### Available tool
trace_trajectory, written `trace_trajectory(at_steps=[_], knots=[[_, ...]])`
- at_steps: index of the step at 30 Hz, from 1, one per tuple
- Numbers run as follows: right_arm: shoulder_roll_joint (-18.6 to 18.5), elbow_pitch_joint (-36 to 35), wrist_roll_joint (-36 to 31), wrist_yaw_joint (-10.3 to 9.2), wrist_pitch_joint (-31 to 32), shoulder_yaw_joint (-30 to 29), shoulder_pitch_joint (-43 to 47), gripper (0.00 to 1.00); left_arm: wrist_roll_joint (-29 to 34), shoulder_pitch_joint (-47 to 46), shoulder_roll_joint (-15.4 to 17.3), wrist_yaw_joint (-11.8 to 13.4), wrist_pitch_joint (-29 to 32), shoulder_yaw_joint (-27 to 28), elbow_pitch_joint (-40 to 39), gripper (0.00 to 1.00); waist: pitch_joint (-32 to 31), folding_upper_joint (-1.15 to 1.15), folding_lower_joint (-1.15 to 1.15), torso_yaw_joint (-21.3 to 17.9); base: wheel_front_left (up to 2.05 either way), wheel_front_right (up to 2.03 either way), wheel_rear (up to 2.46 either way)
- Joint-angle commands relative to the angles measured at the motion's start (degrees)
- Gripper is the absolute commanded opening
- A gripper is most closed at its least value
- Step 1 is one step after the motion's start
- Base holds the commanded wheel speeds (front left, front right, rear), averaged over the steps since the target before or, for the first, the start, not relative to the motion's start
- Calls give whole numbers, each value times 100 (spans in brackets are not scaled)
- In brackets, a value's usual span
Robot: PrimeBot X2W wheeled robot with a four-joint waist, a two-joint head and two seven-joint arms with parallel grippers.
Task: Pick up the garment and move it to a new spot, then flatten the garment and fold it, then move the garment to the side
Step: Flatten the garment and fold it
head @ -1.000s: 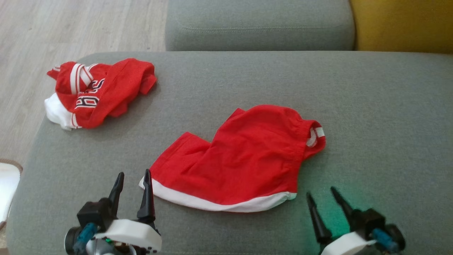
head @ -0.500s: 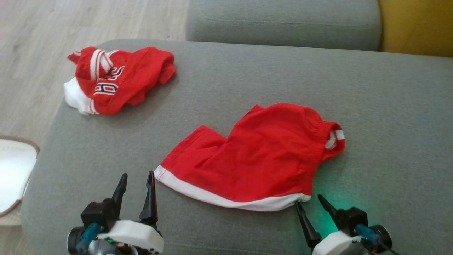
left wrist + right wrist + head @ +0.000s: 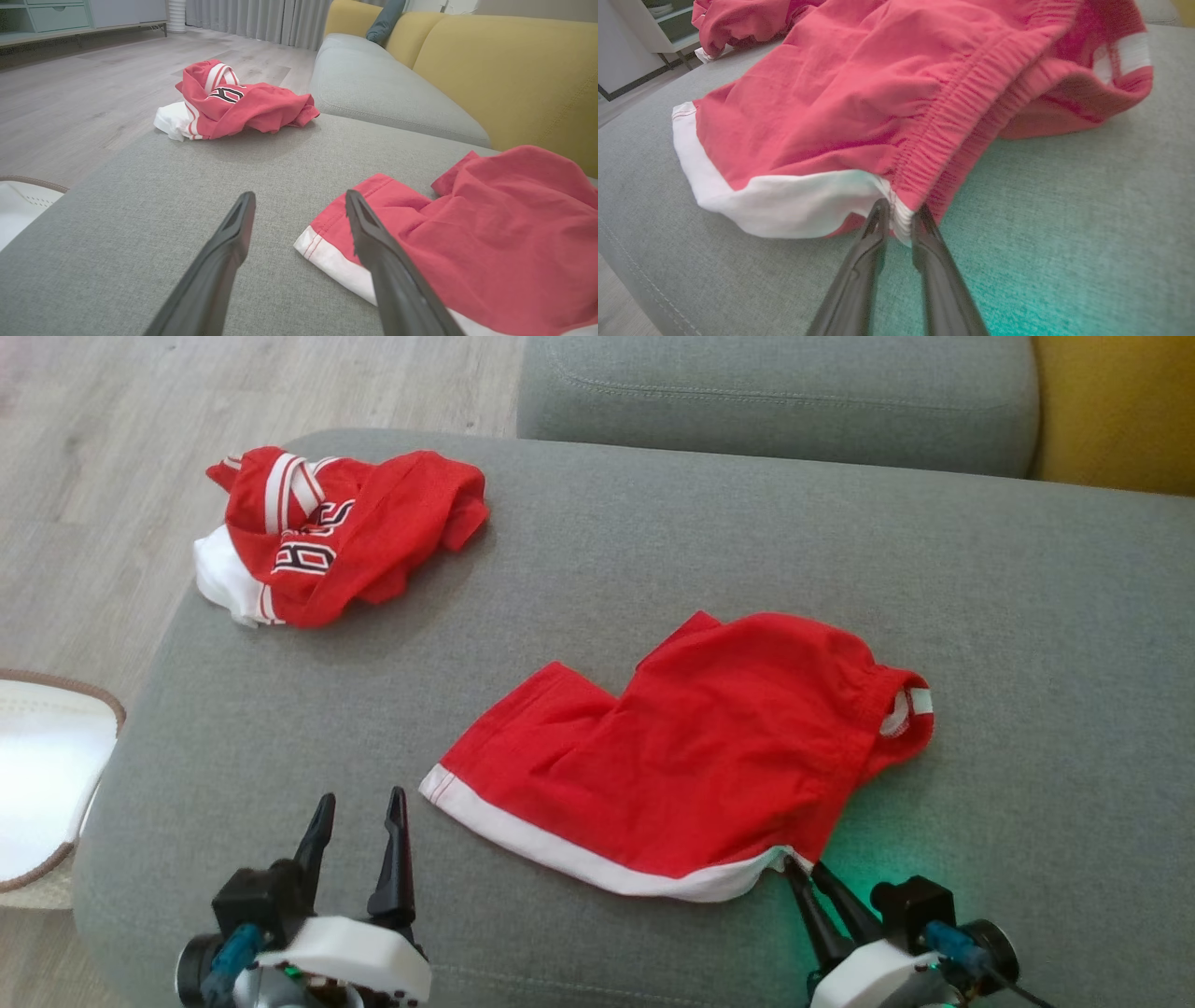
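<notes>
My right gripper (image 3: 795,870) pinches the shorts (image 3: 691,747) at the near corner for lifting; my left gripper (image 3: 359,800) hovers open just beside them.

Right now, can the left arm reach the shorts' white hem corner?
Probably yes. The left tool is open just beside that corner of the shorts, with bare cushion between and nothing blocking.

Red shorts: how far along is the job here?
Done: red shorts lie spread, mostly flat, on the grey cushion. In hand: right gripper pinches their near corner; left gripper open beside the other hem corner, not touching. Left: fold, move aside.
</notes>
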Motion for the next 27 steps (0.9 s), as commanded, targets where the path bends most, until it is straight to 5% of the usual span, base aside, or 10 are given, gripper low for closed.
trace_trajectory(at_steps=[1, 15, 27], knots=[[-20, -140, 3, 37, -79, 124, -264, 4, 65, -180, 2, -2, -71, 176, -161, 100, 0, 0, 0, -17, 0, 0, 0], [-20, -499, -694, 37, -79, -971, -326, 0, -54, -417, 2, -310, 30, -221, 587, 100, 166, 0, 0, -407, 0, 0, 0], [-20, -658, -807, 37, -80, -1077, -508, 0, -246, -778, 2, -417, 396, -576, 1393, 100, 519, 0, 0, -647, 0, 0, 0]])
